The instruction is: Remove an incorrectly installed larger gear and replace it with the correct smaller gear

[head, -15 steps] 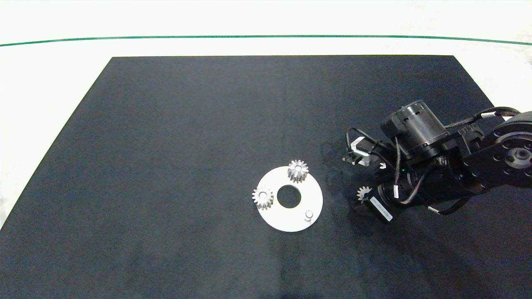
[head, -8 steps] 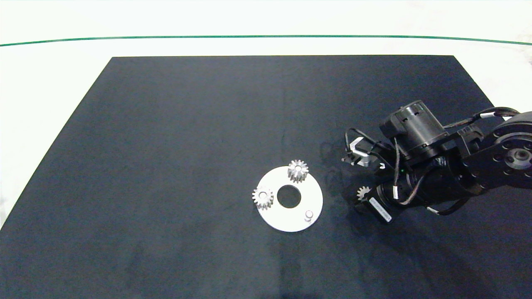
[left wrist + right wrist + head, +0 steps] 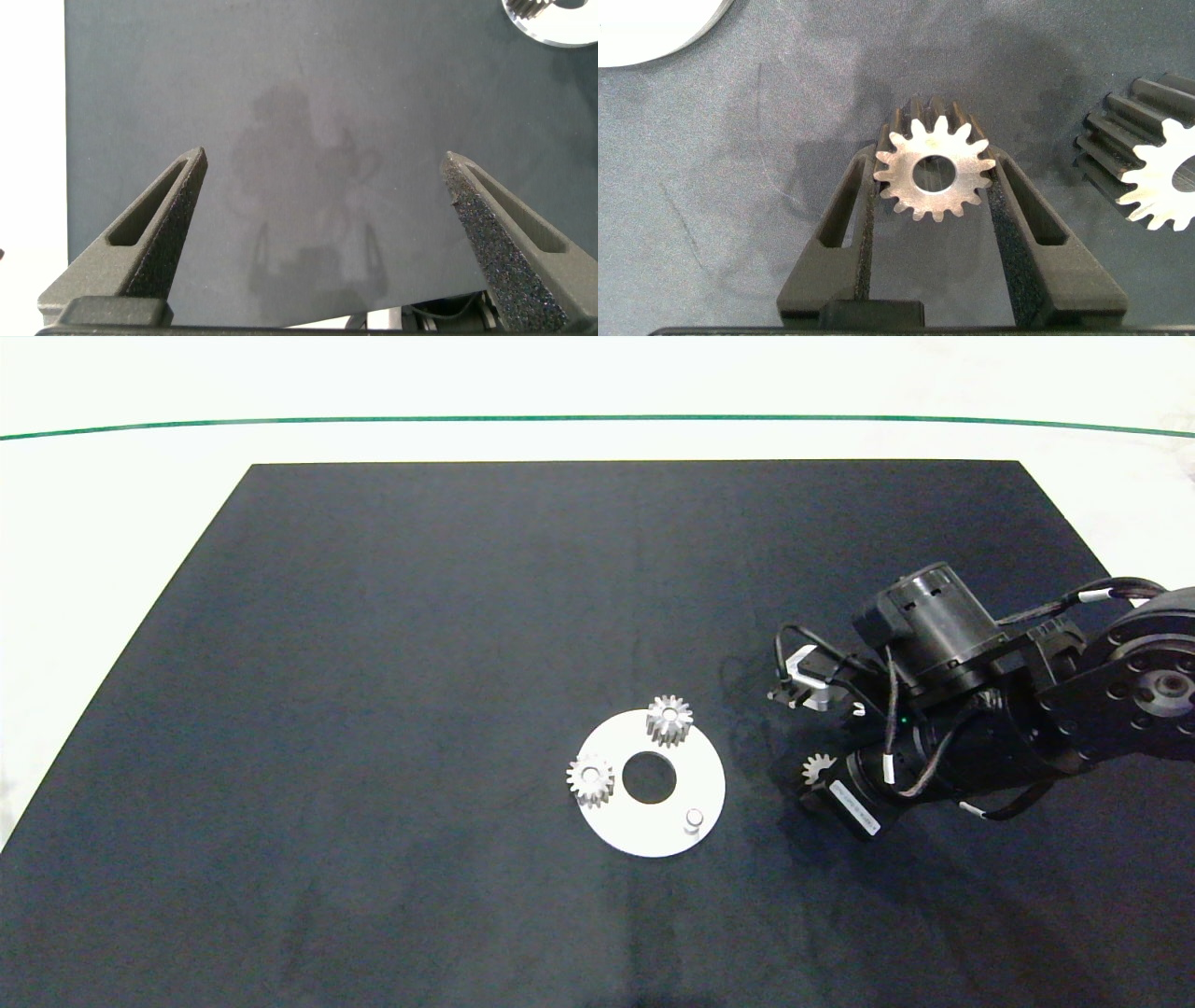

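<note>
Gripping: right gripper (image 3: 936, 201) pinches the small gear (image 3: 935, 174) between its fingers, on the mat (image 3: 420, 616) right of the disc (image 3: 616, 831).
Writing: white label on gripper, unreadable.
Neighbour: bigger gear (image 3: 1153, 149) beside it.
Left gripper (image 3: 327, 201): spread, holding nothing.

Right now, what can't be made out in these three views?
- Head view: the right claw is mostly hidden under its own arm; only part of the smaller gear shows.
- Right wrist view: a second gear is cut off by the picture's edge.
- Left wrist view: the white disc is cut off at the corner.
</note>
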